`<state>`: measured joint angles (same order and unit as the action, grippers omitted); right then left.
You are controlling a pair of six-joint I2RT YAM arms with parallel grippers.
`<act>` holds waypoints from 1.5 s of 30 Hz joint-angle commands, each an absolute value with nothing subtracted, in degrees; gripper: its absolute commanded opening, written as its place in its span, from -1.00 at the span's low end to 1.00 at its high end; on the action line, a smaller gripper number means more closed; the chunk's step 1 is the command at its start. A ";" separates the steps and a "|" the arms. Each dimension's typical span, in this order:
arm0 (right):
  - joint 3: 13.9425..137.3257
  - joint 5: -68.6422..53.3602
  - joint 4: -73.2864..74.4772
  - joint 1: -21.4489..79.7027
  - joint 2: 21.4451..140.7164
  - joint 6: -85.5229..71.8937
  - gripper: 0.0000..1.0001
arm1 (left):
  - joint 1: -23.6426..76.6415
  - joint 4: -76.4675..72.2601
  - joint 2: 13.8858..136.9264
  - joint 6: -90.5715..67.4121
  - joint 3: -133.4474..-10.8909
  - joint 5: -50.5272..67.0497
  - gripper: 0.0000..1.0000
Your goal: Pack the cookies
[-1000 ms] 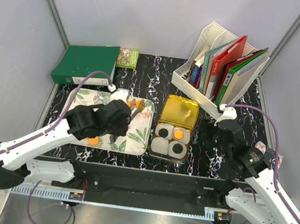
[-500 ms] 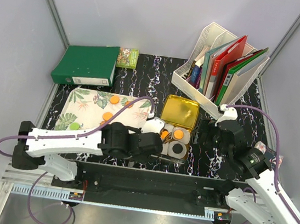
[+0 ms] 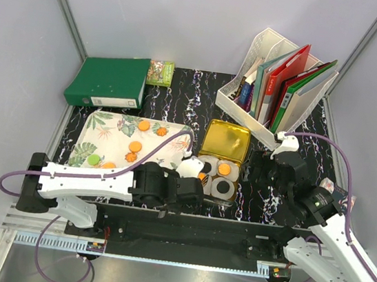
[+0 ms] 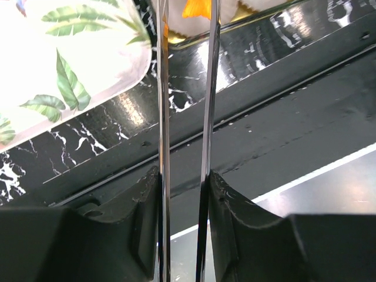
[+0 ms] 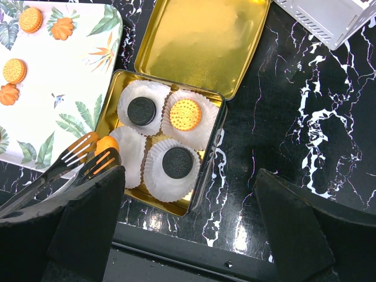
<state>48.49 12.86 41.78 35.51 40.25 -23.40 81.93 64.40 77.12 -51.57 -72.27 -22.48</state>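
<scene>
My left gripper is shut on a pair of metal tongs. The tongs pinch an orange cookie over the near-left paper cup of the gold tin. The other cups hold two black cookies and one orange cookie. Several orange cookies lie on the leaf-print tray. My right gripper is open and empty above the tin's right side.
The tin's open lid lies behind it. A green binder and a small packet are at the back left. A white file rack with folders stands at the back right. The black rail runs along the near edge.
My left arm swung from the tray to the tin, carrying an orange cookie in the tongs, and now holds it over the near-left cup. The right arm has not moved.
</scene>
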 commanded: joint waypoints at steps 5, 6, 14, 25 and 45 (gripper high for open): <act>48.51 13.80 40.08 35.33 39.64 -23.29 0.99 | 82.09 62.67 77.43 -53.61 -71.63 -23.99 -0.77; 48.52 13.71 40.08 35.33 39.73 -23.20 0.99 | 82.18 62.58 77.52 -53.61 -71.80 -24.08 -0.65; 48.52 13.45 40.08 35.25 40.08 -23.20 1.00 | 82.18 62.67 77.87 -53.53 -72.68 -24.87 -0.05; 48.52 13.27 40.08 35.33 39.99 -23.12 0.99 | 82.09 65.47 74.28 -57.12 -74.36 -31.62 0.06; 48.34 12.57 39.73 35.25 39.90 -23.20 0.99 | 46.76 58.72 62.29 -49.57 -56.08 -39.45 -0.04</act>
<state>48.27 12.73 41.74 35.51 40.45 -23.40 48.23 66.57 57.74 -53.82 -56.62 -34.44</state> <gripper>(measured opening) 0.994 0.480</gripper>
